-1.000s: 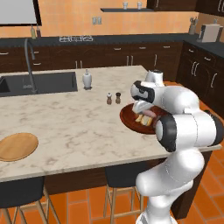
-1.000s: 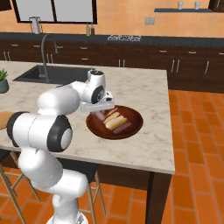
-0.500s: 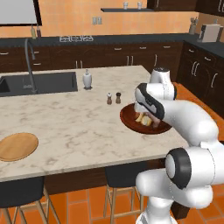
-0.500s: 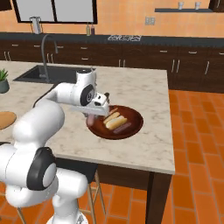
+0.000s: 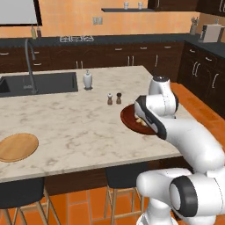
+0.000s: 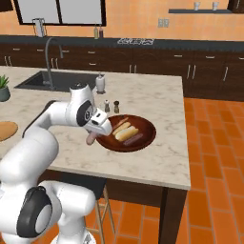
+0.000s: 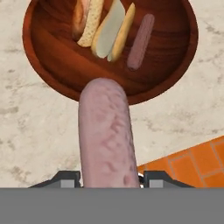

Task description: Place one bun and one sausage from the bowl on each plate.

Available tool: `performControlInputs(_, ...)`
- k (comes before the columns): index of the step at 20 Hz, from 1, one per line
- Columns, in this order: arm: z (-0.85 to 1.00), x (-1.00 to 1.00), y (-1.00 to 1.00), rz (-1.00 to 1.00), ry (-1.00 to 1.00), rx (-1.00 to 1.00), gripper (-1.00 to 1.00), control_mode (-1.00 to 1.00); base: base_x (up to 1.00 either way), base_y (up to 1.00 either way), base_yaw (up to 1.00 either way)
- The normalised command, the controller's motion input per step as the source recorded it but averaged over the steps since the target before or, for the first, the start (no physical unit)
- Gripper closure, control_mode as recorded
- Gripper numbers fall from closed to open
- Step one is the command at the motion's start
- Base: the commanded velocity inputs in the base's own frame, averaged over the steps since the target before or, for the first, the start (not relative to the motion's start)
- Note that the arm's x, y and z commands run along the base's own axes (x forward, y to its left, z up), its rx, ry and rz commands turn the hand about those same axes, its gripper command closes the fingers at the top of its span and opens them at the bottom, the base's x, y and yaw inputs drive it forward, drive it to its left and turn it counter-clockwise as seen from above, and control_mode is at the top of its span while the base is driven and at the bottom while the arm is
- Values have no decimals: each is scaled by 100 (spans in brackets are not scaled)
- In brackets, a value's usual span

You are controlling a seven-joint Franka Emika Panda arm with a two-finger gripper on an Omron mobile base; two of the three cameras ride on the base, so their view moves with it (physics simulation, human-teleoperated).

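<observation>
Tabletop (image 5: pixel 79 118) of pale marble carries everything here, with a dark sink (image 5: pixel 41 83) sunk into its far left part. The bowl (image 6: pixel 143 138), dark red-brown wood, sits near the tabletop's right end, close to the front edge. Far from the bowl, near the tabletop's front edge, lies the tan wooden plate (image 5: pixel 16 147). Inside the bowl rest two split buns (image 7: pixel 111 30), side by side, and one sausage (image 7: pixel 141 41) just beside them. A white bottle (image 5: pixel 88 80) stands beyond the bowl near the sink, and two small shakers (image 5: pixel 114 98) stand between that bottle and the bowl. The pincer (image 6: pixel 90 139) hangs just outside the bowl's near-left rim, above the tabletop, its fingers pinching a second sausage (image 7: pixel 107 135) by one end; this pink sausage points toward the bowl in the hand view.
</observation>
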Motion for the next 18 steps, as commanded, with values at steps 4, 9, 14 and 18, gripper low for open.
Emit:
performControlInputs(4, 0, 0, 36, 0, 0, 0, 100, 100, 0, 50, 0)
performControlInputs(9, 0, 0, 0, 0, 0, 0, 100, 100, 0, 100, 0)
performControlInputs(14, 0, 0, 0, 0, 0, 0, 100, 100, 0, 100, 0)
performControlInputs(18, 0, 0, 0, 0, 0, 0, 100, 100, 4, 100, -3)
